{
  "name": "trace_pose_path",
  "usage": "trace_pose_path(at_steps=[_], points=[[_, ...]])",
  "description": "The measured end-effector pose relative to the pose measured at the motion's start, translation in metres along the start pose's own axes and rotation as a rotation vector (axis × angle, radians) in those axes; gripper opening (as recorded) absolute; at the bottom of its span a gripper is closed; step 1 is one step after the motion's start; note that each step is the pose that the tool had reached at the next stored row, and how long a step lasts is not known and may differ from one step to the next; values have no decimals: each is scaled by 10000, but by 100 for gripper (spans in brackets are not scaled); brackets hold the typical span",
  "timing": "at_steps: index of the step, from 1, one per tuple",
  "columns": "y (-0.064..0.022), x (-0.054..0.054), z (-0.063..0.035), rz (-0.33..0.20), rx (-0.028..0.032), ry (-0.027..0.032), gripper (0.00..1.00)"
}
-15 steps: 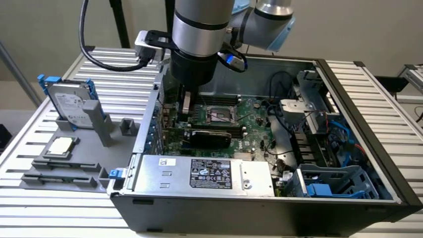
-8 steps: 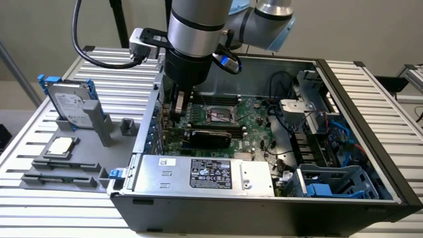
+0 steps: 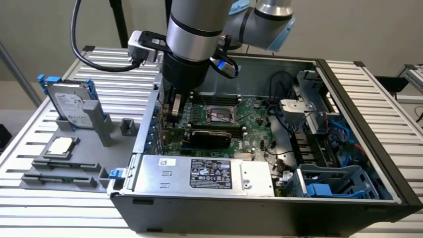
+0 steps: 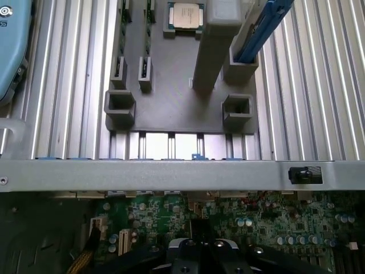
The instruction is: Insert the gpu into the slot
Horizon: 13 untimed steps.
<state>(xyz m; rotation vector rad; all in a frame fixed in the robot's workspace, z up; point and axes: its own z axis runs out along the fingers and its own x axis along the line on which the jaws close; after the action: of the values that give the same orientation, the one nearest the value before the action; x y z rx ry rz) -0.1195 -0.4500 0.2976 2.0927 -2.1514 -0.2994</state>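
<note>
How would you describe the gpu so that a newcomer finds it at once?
Look inside the open computer case, at the large green motherboard. Just below its square processor socket lies the gpu. Its long black cooler block sets it apart from the bare green board around it.

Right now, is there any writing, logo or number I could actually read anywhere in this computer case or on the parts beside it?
None can be read.
Power supply label: printed text and marks, too small to read.
Small white sticker on the power supply: blurred.
Hard drive label: too small.
Processor chip: faint print, unreadable.
White marking on the blue object: cut off, unreadable.
</note>
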Motion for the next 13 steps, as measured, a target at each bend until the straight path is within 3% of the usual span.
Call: trace_pose_path(at_steps=[7, 13], points=[[0, -3, 42, 12, -189, 4, 11], [5, -5, 50, 22, -400, 9, 11]])
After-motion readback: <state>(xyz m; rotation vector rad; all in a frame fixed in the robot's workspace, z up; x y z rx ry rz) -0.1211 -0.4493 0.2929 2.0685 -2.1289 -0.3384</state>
